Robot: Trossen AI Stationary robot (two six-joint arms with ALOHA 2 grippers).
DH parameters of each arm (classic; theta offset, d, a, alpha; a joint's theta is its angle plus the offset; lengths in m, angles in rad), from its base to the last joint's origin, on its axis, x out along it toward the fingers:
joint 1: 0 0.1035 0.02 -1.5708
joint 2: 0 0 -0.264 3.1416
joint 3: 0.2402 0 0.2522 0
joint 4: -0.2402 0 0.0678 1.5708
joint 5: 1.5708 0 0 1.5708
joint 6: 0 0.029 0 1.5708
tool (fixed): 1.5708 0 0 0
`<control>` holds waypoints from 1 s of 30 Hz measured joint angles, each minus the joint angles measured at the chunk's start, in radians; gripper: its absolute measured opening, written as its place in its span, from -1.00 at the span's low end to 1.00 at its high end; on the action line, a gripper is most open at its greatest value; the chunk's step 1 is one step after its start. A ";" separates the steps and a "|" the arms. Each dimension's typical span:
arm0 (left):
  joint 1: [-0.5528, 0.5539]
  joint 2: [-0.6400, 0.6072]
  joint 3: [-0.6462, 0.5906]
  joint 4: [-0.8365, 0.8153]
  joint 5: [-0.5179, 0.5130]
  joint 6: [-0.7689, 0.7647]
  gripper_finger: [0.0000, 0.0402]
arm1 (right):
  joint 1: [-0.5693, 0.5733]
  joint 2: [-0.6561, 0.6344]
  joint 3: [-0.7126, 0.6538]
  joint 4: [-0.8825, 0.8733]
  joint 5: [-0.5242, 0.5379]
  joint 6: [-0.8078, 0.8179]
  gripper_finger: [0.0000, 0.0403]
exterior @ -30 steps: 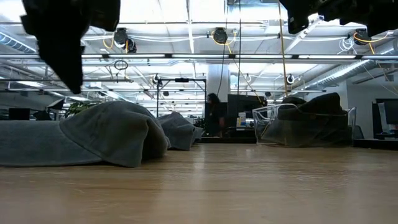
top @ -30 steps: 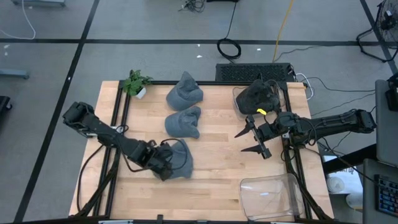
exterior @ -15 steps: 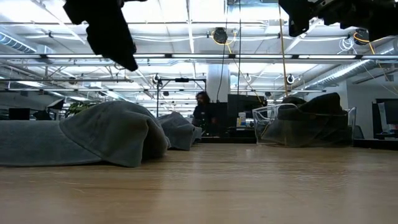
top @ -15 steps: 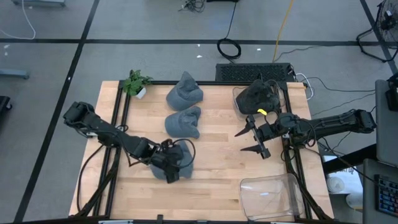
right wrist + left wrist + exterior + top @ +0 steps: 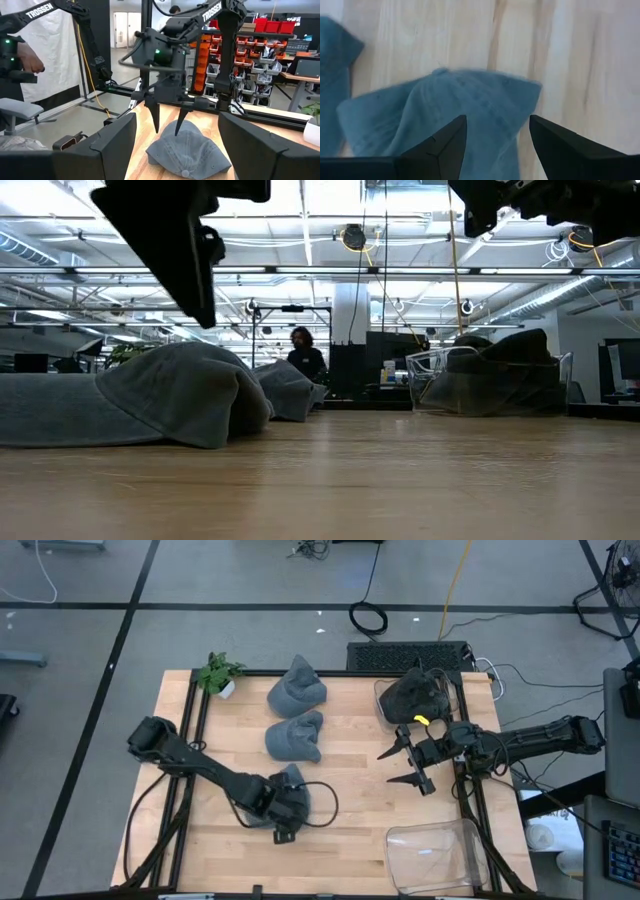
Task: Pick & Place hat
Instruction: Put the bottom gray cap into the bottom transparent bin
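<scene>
Three grey hats lie flat on the wooden table. The nearest hat (image 5: 296,780) (image 5: 185,150) (image 5: 470,102) lies under my left gripper (image 5: 287,808) (image 5: 167,131). That gripper is open, points down, and its fingertips stand just above the hat's crown. In the low view its finger (image 5: 200,290) hangs clear over the hat (image 5: 180,390). The two other hats (image 5: 295,736) (image 5: 297,688) lie farther back. My right gripper (image 5: 386,769) waits open above the table's right half, pointing at the left arm.
A clear bin (image 5: 415,698) at the far right holds a dark hat. A second clear bin (image 5: 435,855) stands at the near right corner. A small potted plant (image 5: 218,673) is at the far left corner. A person walks in the room behind.
My left gripper has moved toward the table's right edge, over the nearest hat, and has rolled about its own axis. Its fingers stay open. The hat has kept its place.
</scene>
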 joint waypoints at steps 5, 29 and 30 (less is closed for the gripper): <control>0.010 0.062 0.048 -0.043 0.025 -0.015 0.12 | 0.000 0.000 0.000 0.000 0.000 0.001 0.34; 0.028 0.112 0.033 -0.077 0.048 -0.068 0.12 | 0.000 0.000 0.000 -0.001 -0.001 0.008 0.34; 0.029 0.122 0.033 -0.078 0.061 -0.066 0.12 | 0.000 0.000 0.000 -0.001 -0.001 0.008 0.34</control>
